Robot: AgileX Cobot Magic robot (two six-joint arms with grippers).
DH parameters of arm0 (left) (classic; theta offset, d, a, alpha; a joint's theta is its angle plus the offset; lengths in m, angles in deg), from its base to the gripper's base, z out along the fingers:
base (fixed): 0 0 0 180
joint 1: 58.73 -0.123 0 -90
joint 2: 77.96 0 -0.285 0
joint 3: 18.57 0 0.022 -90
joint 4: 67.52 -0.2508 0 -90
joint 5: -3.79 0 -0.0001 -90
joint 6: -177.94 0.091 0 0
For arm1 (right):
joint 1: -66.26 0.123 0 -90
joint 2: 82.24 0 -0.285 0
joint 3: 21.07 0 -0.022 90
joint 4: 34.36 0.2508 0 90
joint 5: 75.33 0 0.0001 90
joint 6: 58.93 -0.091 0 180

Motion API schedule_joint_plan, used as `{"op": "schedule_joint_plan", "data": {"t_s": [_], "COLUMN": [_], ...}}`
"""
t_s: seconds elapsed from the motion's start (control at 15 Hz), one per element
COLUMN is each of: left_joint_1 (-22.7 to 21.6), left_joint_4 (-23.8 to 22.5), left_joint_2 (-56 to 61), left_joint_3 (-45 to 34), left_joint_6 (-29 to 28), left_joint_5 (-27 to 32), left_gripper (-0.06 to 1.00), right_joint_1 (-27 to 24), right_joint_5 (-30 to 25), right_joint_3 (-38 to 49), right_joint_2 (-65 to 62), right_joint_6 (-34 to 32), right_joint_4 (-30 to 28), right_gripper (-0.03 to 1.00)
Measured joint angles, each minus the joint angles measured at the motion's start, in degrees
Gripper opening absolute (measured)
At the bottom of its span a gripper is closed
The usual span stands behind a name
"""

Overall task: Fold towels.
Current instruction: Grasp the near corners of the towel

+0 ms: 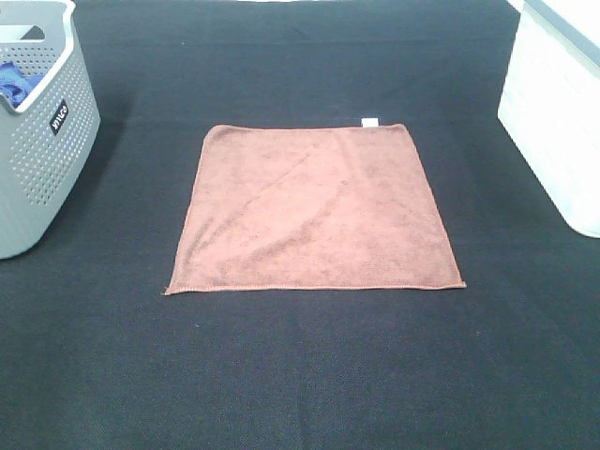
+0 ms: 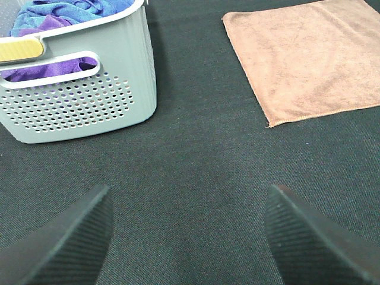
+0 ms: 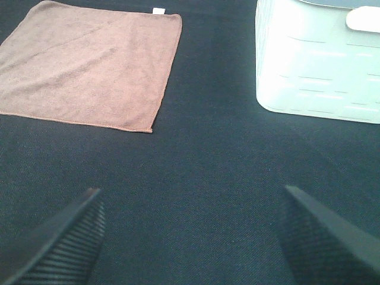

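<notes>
The reddish-brown towel (image 1: 314,208) lies flat and unfolded in the middle of the dark table, its small white tag (image 1: 370,122) on the far edge. It also shows in the left wrist view (image 2: 312,56) and the right wrist view (image 3: 89,65). My left gripper (image 2: 187,237) is open and empty, over bare table short of the towel's near left corner. My right gripper (image 3: 190,237) is open and empty, over bare table short of the towel's near right corner. Neither gripper shows in the exterior high view.
A grey perforated basket (image 1: 42,141) stands at the far left with blue and purple cloths (image 2: 53,18) inside. A white basket (image 1: 558,103) stands at the far right, also seen in the right wrist view (image 3: 314,59). The table is covered in dark fabric (image 1: 300,375).
</notes>
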Motion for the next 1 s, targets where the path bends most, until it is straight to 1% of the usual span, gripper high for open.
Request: {"op": "schedule_joint_plan", "data": {"t_s": [1.0], "left_joint_1": [0.00], "left_joint_4": [0.00], "left_joint_2": [0.00], "left_joint_3": [0.00], "left_joint_6": [0.00], "left_joint_5": [0.00], "left_gripper": [0.69], "right_joint_1": [0.00], "right_joint_5": [0.00], "right_joint_3": [0.00], "right_joint_2": [0.00], "right_joint_6": [0.00], "right_joint_4": [0.00], "right_gripper": [0.75]}}
